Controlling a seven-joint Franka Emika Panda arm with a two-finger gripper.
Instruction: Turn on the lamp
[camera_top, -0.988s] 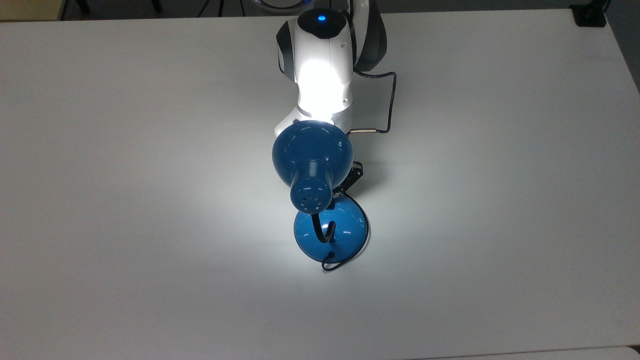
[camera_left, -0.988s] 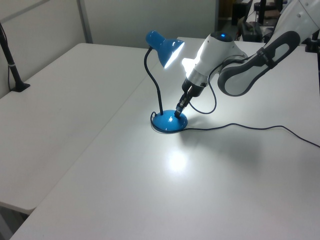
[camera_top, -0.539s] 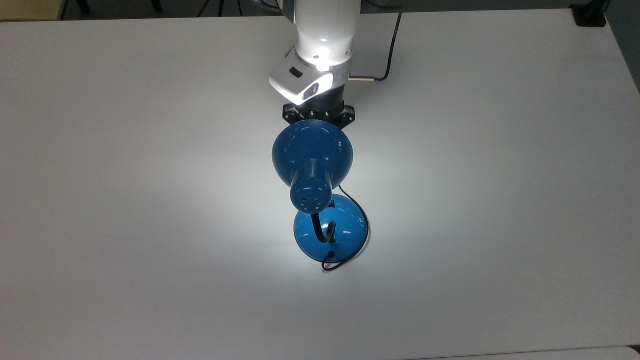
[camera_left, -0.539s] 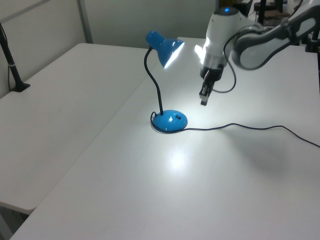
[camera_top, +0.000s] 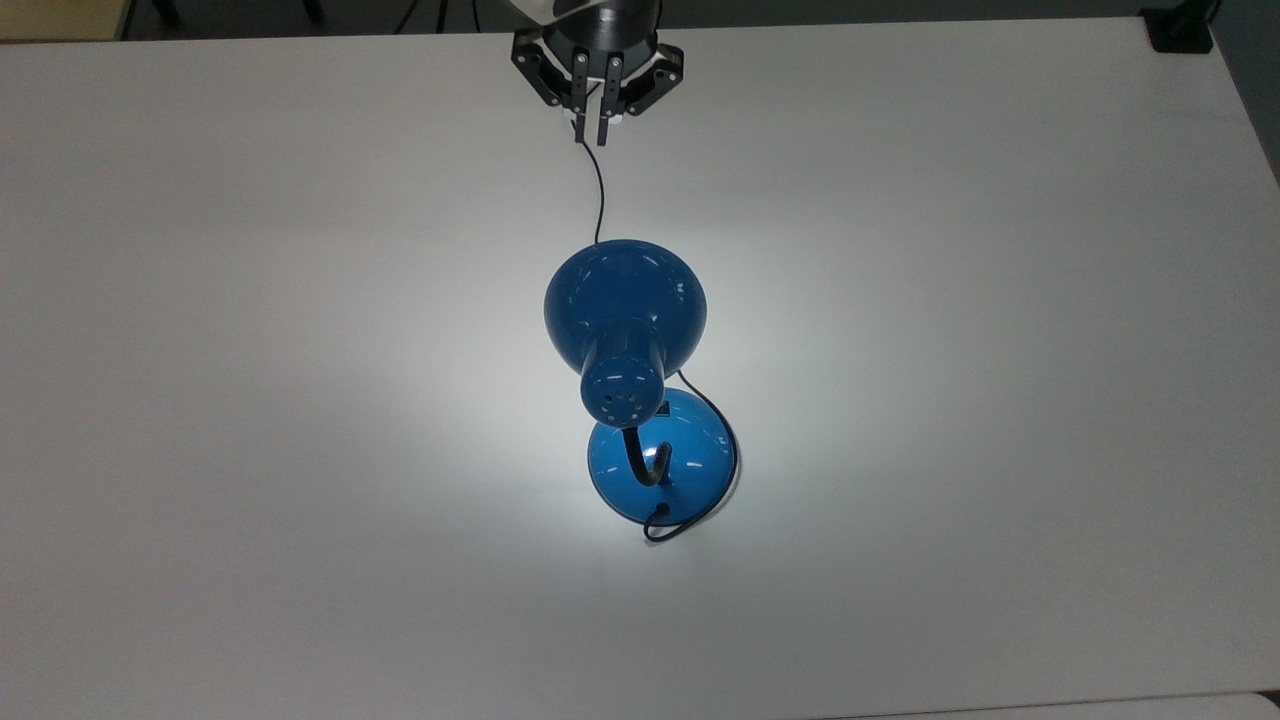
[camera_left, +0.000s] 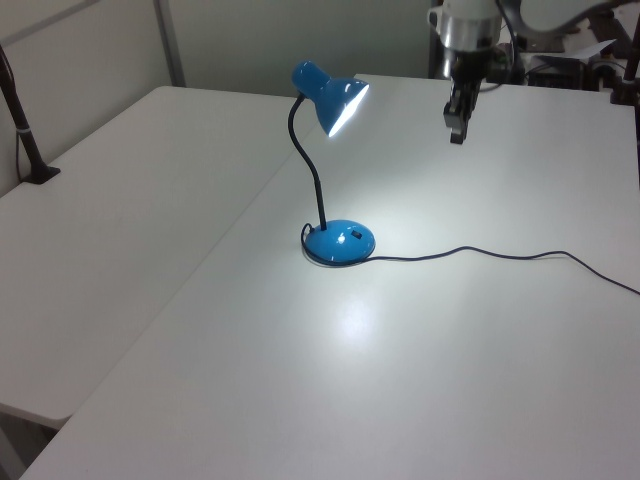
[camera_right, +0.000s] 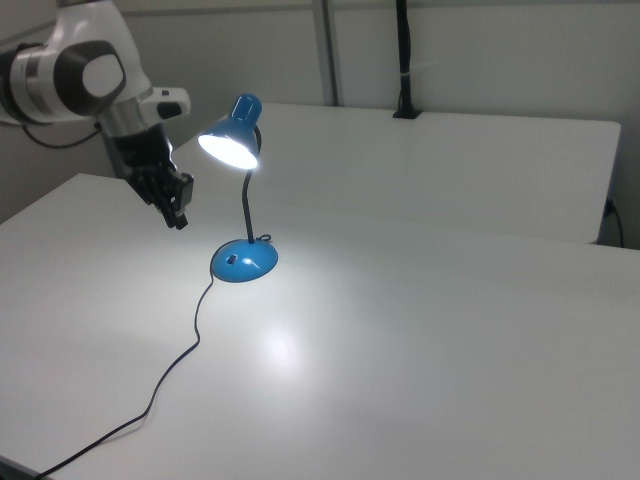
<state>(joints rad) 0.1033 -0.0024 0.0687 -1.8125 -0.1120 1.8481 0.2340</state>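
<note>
Lamp (camera_left: 335, 160) lit, gripper (camera_top: 592, 138) prob. slightly open.

Glossy blue lamp (camera_top: 625, 320), white table (camera_top: 1000, 400)

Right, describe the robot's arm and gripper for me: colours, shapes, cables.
The arm has glossy white rounded shells with dark grey joint sections, and a white block juts out near the wrist. The gripper is black, on a round dark mount, with perforated black linkage bars fanning out either side of two thin, straight jaws.
</note>
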